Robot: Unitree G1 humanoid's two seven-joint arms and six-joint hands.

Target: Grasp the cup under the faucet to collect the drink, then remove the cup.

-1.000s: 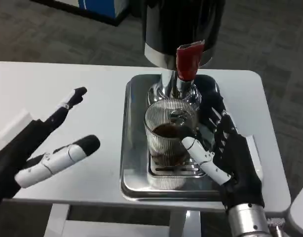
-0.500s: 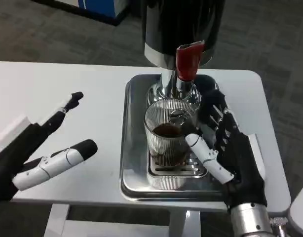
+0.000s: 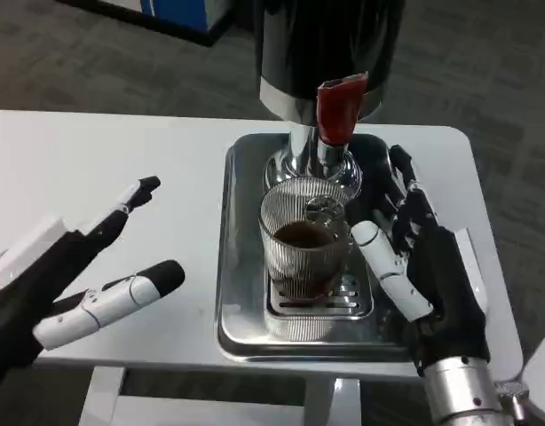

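So the ribbed glass cup [image 3: 304, 248] sits on the drip grate of the steel tray [image 3: 241, 266], right under the faucet with the red handle [image 3: 338, 110], dark drink inside. Right hand [image 3: 421, 257] hovers just beside it, fingers spread. Left hand [image 3: 73, 280] hangs open over the white table [image 3: 104, 169], well apart.

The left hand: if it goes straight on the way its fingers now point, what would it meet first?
The left hand is open, its fingers aimed up and right across the white table. It would probably meet the steel drip tray first, near the dispenser; depth is unclear.
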